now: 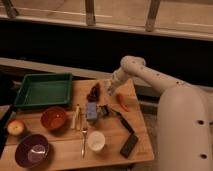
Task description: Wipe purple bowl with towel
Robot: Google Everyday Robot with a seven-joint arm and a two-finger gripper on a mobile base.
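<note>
**Camera view.** Wooden table [64,153] seen from above and in front; the robot's white arm enters from the right edge of the frame and reaches left over the table's far side. The gripper [107,89] sits at upper centre, low over the far table edge; it is closed, but whether it is holding anything cannot be told here. Just beside it, to the left, lies a dark reddish crumpled object [93,92], possibly the towel, though this is not certain. The purple bowl [32,150] stands upright at the lower left corner of the table, mouth up and apparently empty.

Governing relation: the bowl lies well apart from the gripper, down and to the left along the table's diagonal, at the corner opposite the arm. Between them on that line stand an orange bowl [53,118] and a pale stick-like item [76,118]; a green tray [44,90] occupies the upper left. Being round, the bowl offers no long axis, so approach direction is judged unconstrained, but the one arm must extend across most of the table.
</note>
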